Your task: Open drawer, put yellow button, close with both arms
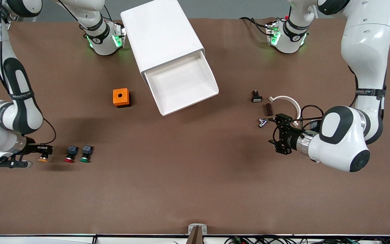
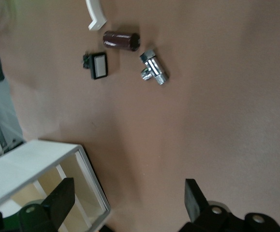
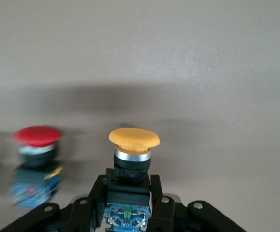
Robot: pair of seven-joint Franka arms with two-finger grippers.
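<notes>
The drawer (image 1: 181, 84), the top white tray of the white cabinet (image 1: 161, 34), stands pulled out with nothing in it. My right gripper (image 1: 45, 151) is low at the right arm's end of the table, shut on the dark body of the yellow button (image 1: 43, 158). In the right wrist view the yellow button (image 3: 134, 137) sits cap outward between the fingers of the right gripper (image 3: 127, 186). My left gripper (image 1: 273, 131) hangs open over bare table near the left arm's end. In the left wrist view the left gripper (image 2: 127, 198) holds nothing, and a corner of the drawer (image 2: 89, 179) shows.
A red button (image 1: 69, 154) and a green button (image 1: 85, 154) lie beside the yellow one. An orange box with a hole (image 1: 121, 97) stands beside the drawer. Near the left gripper lie a chrome fitting (image 1: 262, 122), a brown cylinder (image 1: 268, 109), a black switch (image 1: 256, 97) and a white curved piece (image 1: 288, 101).
</notes>
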